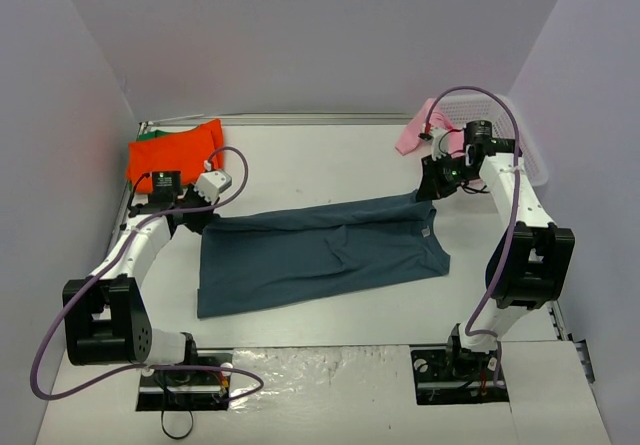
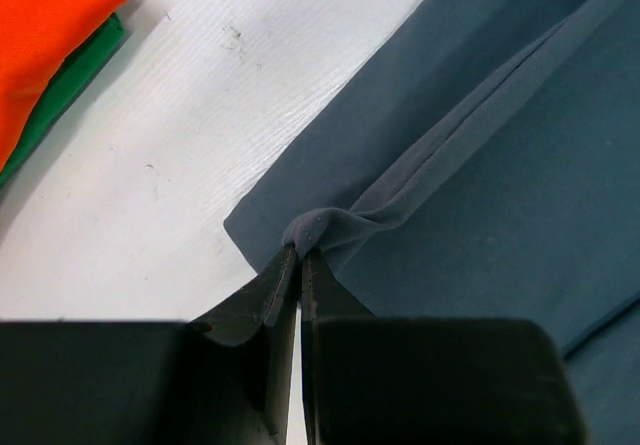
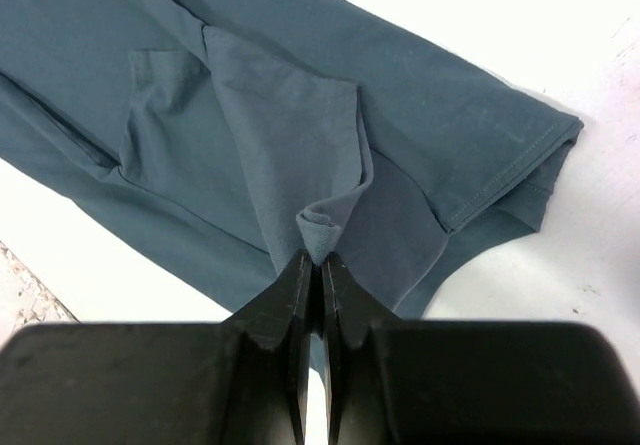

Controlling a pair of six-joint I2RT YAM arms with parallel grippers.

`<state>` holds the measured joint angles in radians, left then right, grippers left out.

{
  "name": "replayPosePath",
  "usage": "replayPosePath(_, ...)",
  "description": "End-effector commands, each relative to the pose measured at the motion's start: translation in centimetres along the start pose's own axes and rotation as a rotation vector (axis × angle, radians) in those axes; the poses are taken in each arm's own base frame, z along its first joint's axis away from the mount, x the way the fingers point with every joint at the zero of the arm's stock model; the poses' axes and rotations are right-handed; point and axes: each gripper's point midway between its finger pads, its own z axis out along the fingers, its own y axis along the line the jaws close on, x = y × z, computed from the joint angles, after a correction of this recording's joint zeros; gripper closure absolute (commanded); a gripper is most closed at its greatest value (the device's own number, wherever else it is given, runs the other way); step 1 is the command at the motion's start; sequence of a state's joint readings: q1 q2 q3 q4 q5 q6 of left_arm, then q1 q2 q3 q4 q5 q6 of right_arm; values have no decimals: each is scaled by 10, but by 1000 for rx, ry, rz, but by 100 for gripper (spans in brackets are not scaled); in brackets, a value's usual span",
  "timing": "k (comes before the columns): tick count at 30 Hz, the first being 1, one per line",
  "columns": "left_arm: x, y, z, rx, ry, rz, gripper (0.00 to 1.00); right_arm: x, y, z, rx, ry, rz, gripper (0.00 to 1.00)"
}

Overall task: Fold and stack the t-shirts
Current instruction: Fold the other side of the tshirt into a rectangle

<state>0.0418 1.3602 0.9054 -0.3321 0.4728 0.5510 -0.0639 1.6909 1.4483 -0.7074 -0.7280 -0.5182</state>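
Slate-blue t-shirt [image 1: 320, 255] is pinched at opp. ends by L gripper [image 2: 298, 253] & R gripper [image 3: 320, 258], jaws closed tight on cloth, prob. for folding.

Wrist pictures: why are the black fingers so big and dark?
Left wrist view: the left gripper sits close to the lens, looming, unlit, while the slate-blue shirt is sharp; right wrist view: right gripper, same; top view: even light, faint shadows.

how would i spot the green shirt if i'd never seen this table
Look to the white table's far left corner, where a folded bright orange-red cloth t-shirt lies. The green cloth t-shirt is the thin strip peeking out beneath it, mostly covered.
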Motion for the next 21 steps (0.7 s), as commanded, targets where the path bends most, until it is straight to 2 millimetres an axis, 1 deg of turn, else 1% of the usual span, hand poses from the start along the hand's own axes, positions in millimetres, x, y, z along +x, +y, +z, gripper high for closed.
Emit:
replayPosePath(1, -9, -2, -6, 21, -47, 42, 98, 13, 9, -2, -18, 45, 8, 100)
replayPosePath(8, -1, -17, -11, 66, -39, 72, 97, 33, 13, 2, -30, 102, 11, 100)
replayPosePath(14, 4, -21, -18, 70, -24, 96, 96, 50, 19, 3, -46, 173, 4, 100)
replayPosePath(19, 17, -29, -19, 94, 4, 118, 90, 68, 24, 6, -50, 254, -10, 100)
replayPosePath(20, 20, -31, -20, 101, 12, 121, 86, 74, 25, 8, -52, 274, -9, 100)
replayPosePath(21, 25, -34, -19, 110, 23, 135, 83, 78, 25, 9, -53, 293, -6, 97)
